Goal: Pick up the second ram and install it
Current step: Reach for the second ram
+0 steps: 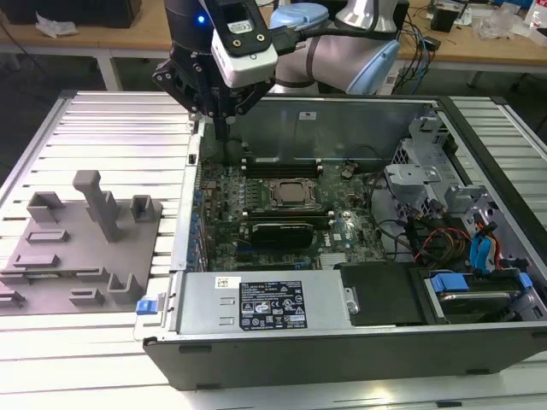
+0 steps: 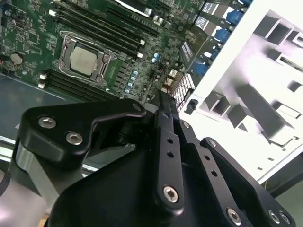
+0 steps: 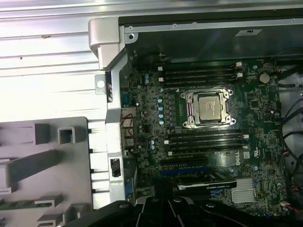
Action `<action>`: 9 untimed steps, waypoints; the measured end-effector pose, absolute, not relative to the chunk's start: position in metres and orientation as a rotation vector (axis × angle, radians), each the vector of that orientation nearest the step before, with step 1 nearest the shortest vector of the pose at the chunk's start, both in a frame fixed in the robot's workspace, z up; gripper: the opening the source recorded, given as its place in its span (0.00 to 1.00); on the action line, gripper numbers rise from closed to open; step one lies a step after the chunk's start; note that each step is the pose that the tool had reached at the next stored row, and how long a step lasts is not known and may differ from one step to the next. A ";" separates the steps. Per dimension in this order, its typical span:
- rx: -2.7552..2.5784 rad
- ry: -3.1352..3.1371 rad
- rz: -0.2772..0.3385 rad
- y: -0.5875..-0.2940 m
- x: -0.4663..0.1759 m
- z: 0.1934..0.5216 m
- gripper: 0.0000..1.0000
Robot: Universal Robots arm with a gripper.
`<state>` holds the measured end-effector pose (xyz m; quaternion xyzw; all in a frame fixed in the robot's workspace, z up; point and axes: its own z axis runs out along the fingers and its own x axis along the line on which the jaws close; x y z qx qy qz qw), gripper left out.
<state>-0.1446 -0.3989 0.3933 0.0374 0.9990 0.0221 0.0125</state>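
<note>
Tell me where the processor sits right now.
In the exterior view, the processor lies at the middle of the green motherboard inside the open computer case, between two banks of memory slots.

I work on a ribbed metal table [image 1: 102, 128], and bright light turns its slats [image 3: 47, 56] nearly white along the near edge in the exterior view and across the first wrist view. Behind my table stand wooden benches on white frames: the one at the exterior view's left [image 1: 102, 38] carries a black box [image 1: 68, 10] and a crumpled white scrap [image 1: 55, 27], and the one at the exterior view's right [image 1: 491, 49] is strewn with cables [image 1: 419, 43]. Under the left bench the floor [image 1: 38, 81] is dark grey.
</note>
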 end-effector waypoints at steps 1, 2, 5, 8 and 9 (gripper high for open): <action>0.117 3.114 0.069 -0.399 -0.148 0.393 0.11; 0.117 3.114 0.069 -0.399 -0.151 0.393 0.11; 0.117 3.114 0.069 -0.399 -0.156 0.393 0.11; 0.117 3.114 0.069 -0.399 -0.158 0.393 0.11; 0.117 3.114 0.069 -0.399 -0.160 0.393 0.11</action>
